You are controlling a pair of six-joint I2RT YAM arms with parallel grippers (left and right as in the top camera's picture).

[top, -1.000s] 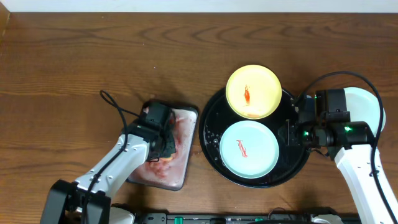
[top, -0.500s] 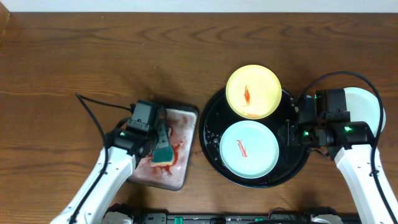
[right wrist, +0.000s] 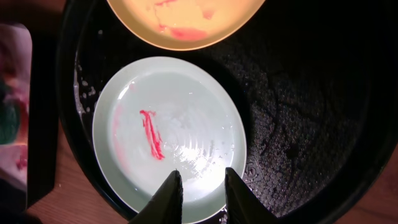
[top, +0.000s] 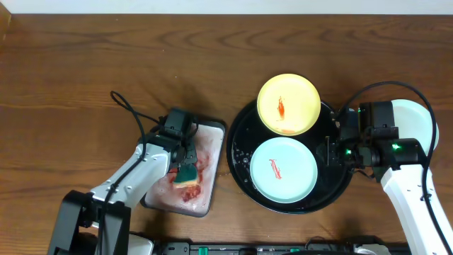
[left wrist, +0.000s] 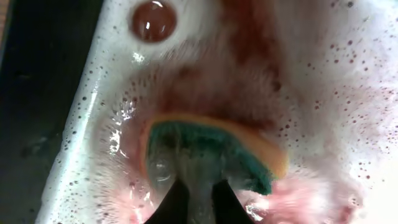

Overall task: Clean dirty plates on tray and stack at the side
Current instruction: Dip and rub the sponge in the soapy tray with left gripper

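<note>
Plates smeared red lie in the black tray: the yellow plate just beside the mint plate. A third plate sits outside the tray, to its right. Over the mint plate hangs the right gripper, fingers apart. In the foamy grey tray, the left gripper pinches a green sponge.

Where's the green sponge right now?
Overhead, the sponge is on the left, pinched by the left claw in the sudsy small grey tray, beside the big black tray.
</note>
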